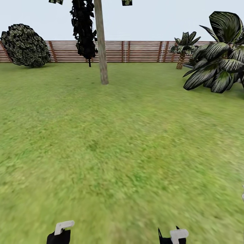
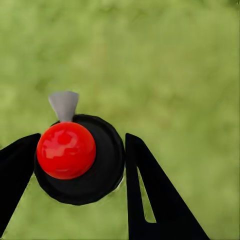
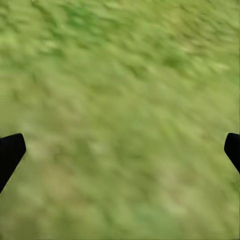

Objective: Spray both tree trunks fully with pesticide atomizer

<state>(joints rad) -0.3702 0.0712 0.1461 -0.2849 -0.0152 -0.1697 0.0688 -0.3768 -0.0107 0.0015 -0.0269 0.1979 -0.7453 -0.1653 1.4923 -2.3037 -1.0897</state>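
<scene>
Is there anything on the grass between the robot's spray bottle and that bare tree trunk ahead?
Nothing visible. The spray bottle sits in the left end effector, and only open lawn lies between the robot and the tree trunk. The round bush and big-leaved plant stand off to the sides.

Both arms sit low and close to the body, with just their ends poking into the bottom of the head view. The left gripper squeezes its two black fingers around the pesticide atomizer. The right gripper has its fingers spread wide apart.
</scene>
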